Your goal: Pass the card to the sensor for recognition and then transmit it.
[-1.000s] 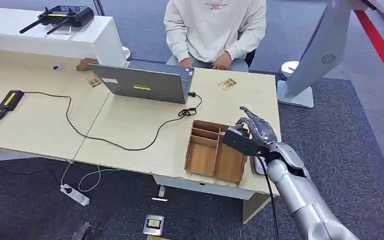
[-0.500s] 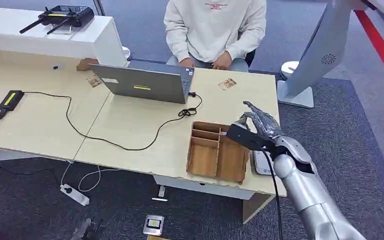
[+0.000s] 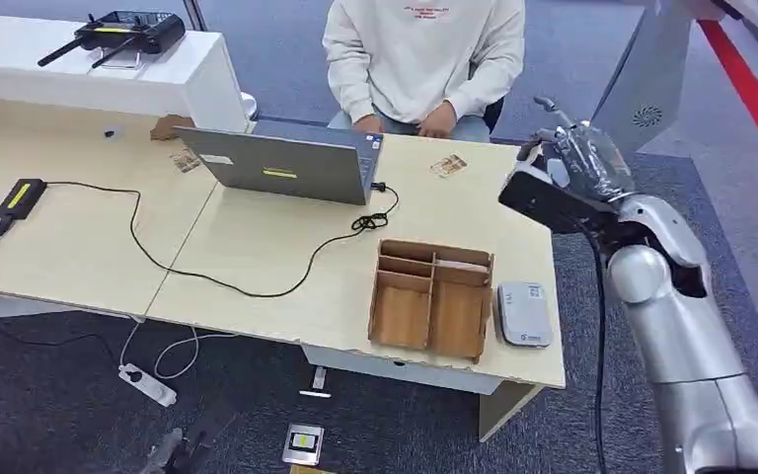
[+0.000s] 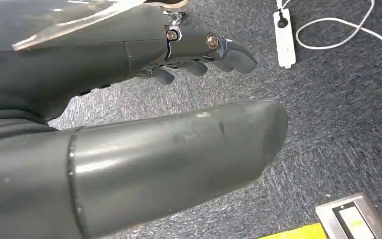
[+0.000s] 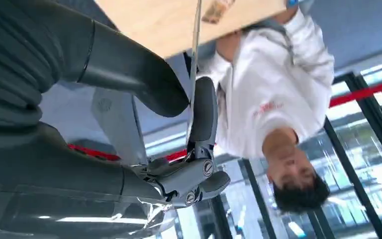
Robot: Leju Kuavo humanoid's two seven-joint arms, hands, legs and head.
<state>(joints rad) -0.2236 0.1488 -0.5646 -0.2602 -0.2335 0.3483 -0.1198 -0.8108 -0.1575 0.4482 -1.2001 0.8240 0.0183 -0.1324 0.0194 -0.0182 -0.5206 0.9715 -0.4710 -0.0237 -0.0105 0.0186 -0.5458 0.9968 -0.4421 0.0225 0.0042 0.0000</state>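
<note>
My right hand [image 3: 574, 163] is raised above the table's far right edge, level with the laptop. In the right wrist view its thumb and a finger [image 5: 202, 117] pinch a thin card [image 5: 194, 59], seen edge-on. The grey sensor [image 3: 523, 314] lies flat on the table near the front right corner, beside the wooden organizer [image 3: 432, 296], well below and nearer than the hand. Another card [image 3: 448, 166] lies on the table in front of the seated person [image 3: 424, 59]. My left hand [image 4: 129, 124] hangs over the carpet with its fingers apart and nothing in it.
A grey laptop [image 3: 281, 163] with a black cable stands mid-table. A white stand [image 3: 642, 109] rises just right of the raised hand. A third card [image 3: 185, 160] lies left of the laptop. A power strip [image 4: 283, 30] lies on the floor.
My right hand has risen from low over the organizer and sensor, up and away toward the table's far right edge. The sensor, which it hid before, now lies uncovered.
</note>
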